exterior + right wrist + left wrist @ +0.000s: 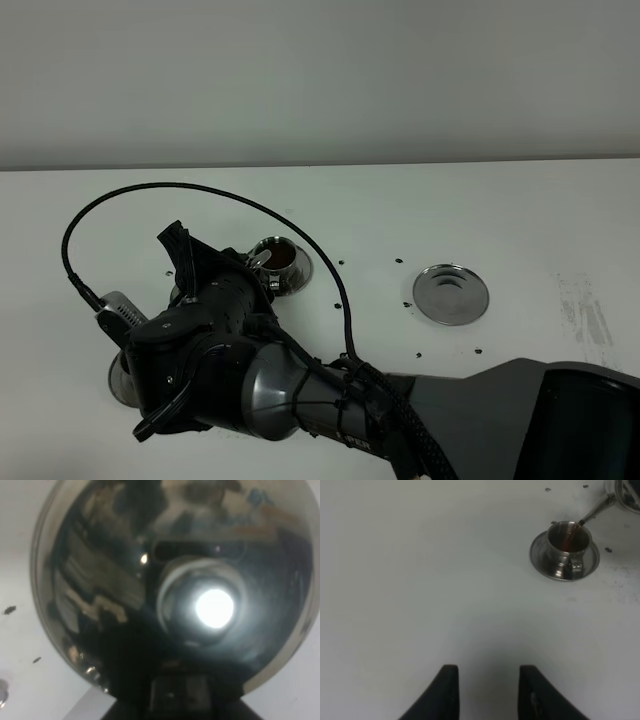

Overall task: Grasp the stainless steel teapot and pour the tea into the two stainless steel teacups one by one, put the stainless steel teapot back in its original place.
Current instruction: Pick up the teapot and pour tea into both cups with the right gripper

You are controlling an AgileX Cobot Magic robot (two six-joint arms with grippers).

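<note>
The stainless steel teapot (175, 580) fills the right wrist view, its knobbed lid facing the camera. My right gripper (212, 272) has reached across to the left and is shut on the teapot, holding it tilted. In the left wrist view its thin spout (594, 513) pours dark tea (568, 539) into a steel teacup (568, 542) on its saucer (540, 560). In the high view that cup (278, 262) holds brown tea, and my arm hides most of the pot. The empty recessed saucer (452, 293) lies to the right. My left gripper (487, 669) is open and empty, well short of the cup.
A round steel rim (117, 378) shows at the left under my right arm; the rest of it is hidden. A black cable (150, 190) loops above the arm. Small dark specks (410, 303) dot the white table (500, 210).
</note>
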